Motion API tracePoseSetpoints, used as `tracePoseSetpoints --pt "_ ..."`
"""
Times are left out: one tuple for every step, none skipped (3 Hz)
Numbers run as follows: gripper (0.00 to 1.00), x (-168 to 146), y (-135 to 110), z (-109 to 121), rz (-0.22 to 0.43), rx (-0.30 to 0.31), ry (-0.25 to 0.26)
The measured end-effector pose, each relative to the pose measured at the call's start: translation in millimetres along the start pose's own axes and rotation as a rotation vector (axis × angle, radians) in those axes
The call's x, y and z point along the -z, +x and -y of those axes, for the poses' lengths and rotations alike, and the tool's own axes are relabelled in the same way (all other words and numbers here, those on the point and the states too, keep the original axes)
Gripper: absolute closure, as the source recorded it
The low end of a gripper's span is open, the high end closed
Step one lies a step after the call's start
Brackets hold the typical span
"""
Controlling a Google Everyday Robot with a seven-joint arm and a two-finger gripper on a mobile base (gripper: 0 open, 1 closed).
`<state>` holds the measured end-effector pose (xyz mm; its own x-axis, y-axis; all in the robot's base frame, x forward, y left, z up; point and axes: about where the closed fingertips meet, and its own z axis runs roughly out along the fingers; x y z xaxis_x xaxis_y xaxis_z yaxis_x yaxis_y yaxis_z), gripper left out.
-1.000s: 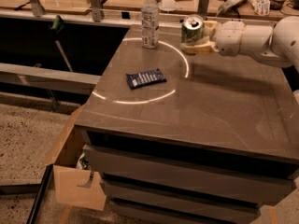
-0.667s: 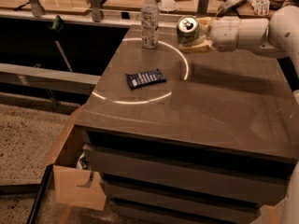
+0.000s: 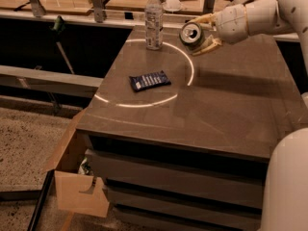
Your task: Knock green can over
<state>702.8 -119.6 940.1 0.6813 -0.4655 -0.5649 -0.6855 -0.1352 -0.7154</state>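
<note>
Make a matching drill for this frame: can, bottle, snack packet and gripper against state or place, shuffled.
1. green can
2. bottle
3. packet
4. gripper

A. upright near the back edge of the table
B. lying flat inside the ring of light
C. tipped, silver top toward the camera
D. at the green can, reaching in from the right

Pairs: 1-C, 2-A, 3-B, 4-D

No legible text anywhere

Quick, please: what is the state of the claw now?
Claw: closed on the tilted can, over the far side of the table.
</note>
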Motion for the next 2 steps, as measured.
tracePoseSetpoints --pt "1.00 5 -1 -7 -0.121 0.135 -0.124" --pt "1.00 3 5 -23 -0.313 0.282 -0.296"
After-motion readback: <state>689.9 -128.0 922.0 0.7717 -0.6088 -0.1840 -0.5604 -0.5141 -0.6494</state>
